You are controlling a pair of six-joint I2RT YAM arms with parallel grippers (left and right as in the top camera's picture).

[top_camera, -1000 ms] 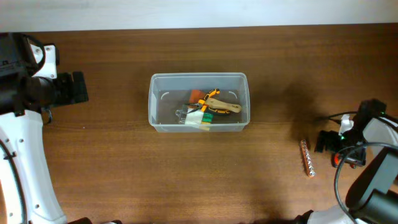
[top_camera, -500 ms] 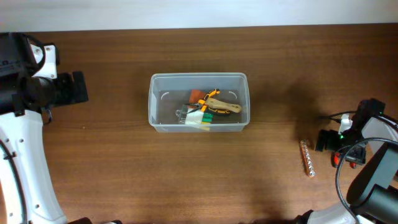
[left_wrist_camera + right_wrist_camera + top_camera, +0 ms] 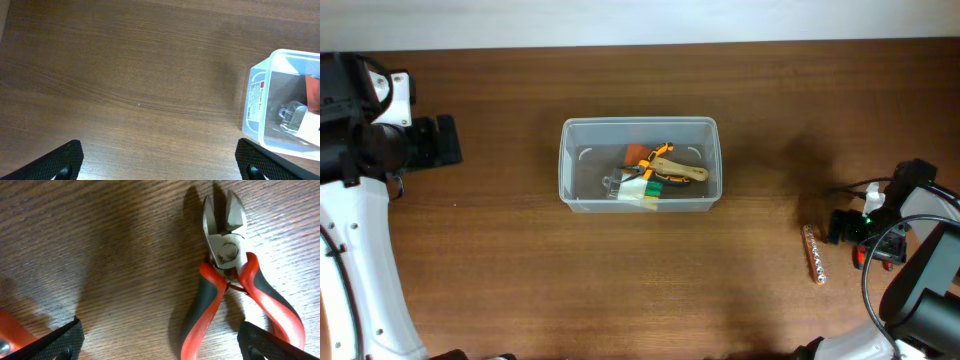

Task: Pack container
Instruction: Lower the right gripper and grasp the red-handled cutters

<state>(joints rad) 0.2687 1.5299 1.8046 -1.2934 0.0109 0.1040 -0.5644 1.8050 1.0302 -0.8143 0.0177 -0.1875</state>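
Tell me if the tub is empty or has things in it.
Partly filled: the tub holds several small tools, heaped near its middle.

Near the right edge of the table (image 3: 620, 290), the right gripper (image 3: 844, 228) is recorded as shifted very slightly toward the far edge.
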